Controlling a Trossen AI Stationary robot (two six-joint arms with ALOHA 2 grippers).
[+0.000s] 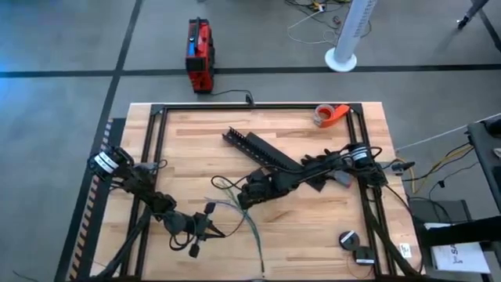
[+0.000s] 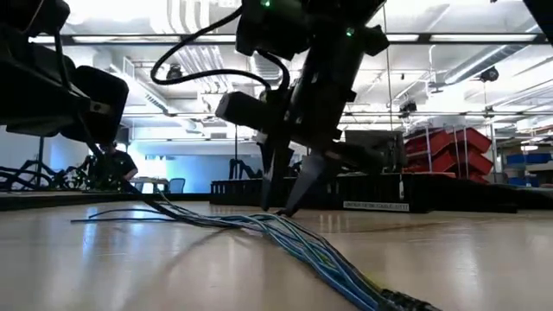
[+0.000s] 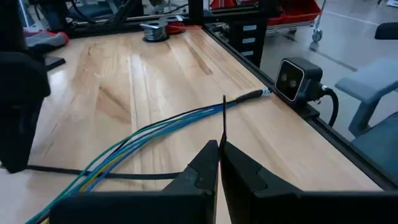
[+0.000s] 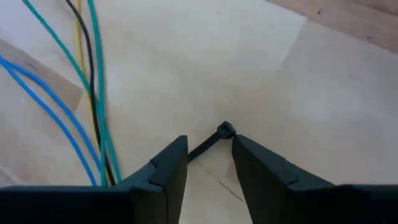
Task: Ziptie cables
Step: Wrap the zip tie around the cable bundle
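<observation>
As I read the high view, my left end effector sits near 7 o'clock on the wooden surface, just left of the cables. In the left wrist view its fingers are pressed together, pinching a thin black ziptie that stands upright out of the tips. The cables lie flat on the surface past those tips: green, blue and a yellow strand, bunched side by side, with the dark bound end toward the surface edge.

My right end effector is just below centre, about 6 o'clock, over the upper end of the cable bunch. In the right wrist view its fingers stand partly apart, and a black ziptie head shows at the gap with its strap running back between them. I cannot tell whether the fingers touch it. Cables run past beside the left finger, loose, not gripped.

The low view shows the cable bunch trailing along the surface, with the right end effector coming down to it, tips at or just above the wood.

No containers on the surface. Elsewhere: a black slotted rail around centre, a tape roll at 1 o'clock, a red box on the floor beyond 12.
</observation>
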